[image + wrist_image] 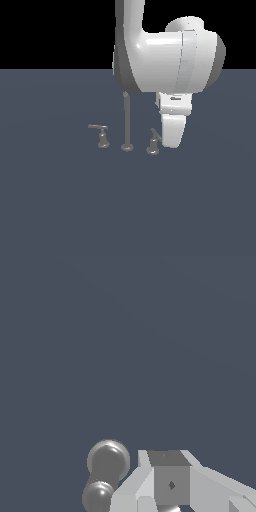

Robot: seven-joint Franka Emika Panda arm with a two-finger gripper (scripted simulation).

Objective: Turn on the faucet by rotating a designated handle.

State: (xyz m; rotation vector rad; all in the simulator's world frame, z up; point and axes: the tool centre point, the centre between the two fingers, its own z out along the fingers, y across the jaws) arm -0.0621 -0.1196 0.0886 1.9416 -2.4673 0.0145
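The faucet stands on the dark floor as three grey metal pieces. Its tall thin spout post is in the middle. One lever handle is at the exterior view's left. The handle with the flared base is at the right. My gripper hangs low just right of that handle, very near its bar; contact is unclear. In the wrist view the fingers sit together with no gap, and the rounded grey handle lies right beside them. Nothing is held.
The white arm fills the upper middle of the exterior view and hides the top of the spout post. The floor around the faucet is plain dark blue-grey.
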